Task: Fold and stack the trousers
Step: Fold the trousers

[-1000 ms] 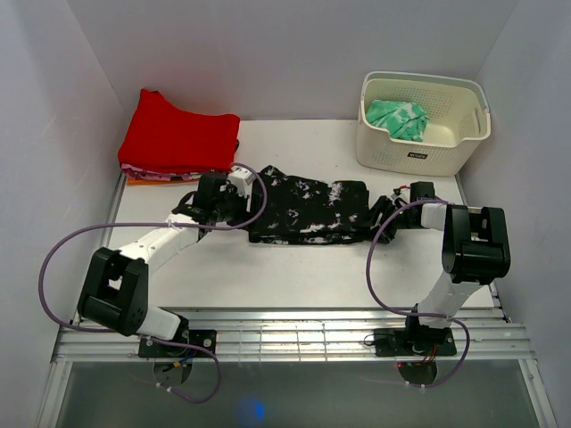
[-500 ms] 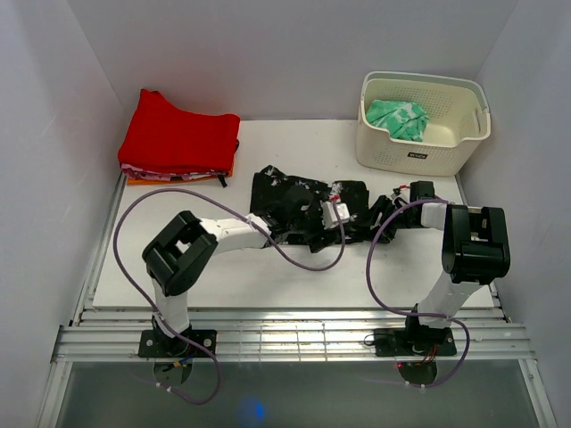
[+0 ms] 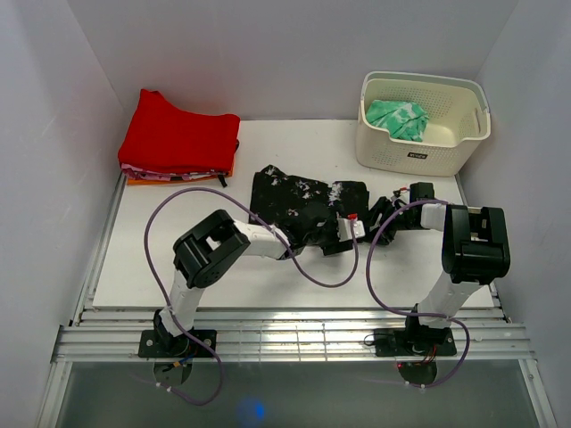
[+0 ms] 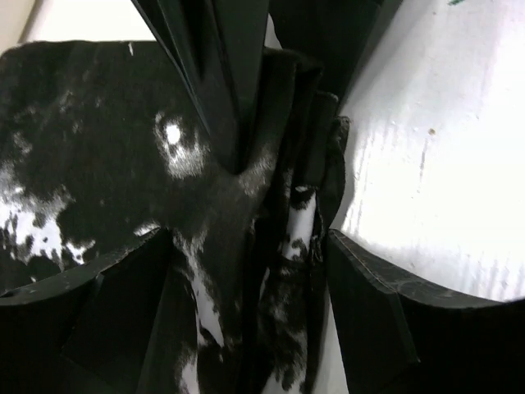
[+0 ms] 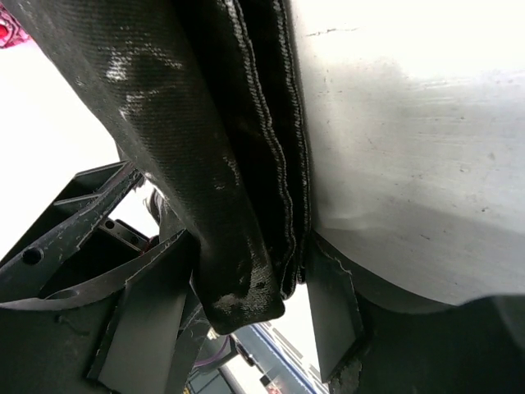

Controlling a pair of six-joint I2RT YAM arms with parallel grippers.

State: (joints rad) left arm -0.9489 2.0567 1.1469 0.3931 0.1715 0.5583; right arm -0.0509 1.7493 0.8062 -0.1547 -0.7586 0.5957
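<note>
- No new fold has just gone in. The left hand (image 3: 350, 226) swept from the far-left end of the trousers (image 3: 294, 201) to their right end, carrying no cloth over.
- The trousers still lie about as long as before, right of centre on the tabletop (image 3: 223, 276).
- The right hand (image 3: 384, 212) stays part open on the right edge, with the layers between its fingers.
- The left hand's fingers stand wide with bunched cloth between them; I cannot tell whether they grip it.
- Stacking probably still lies ahead.
</note>
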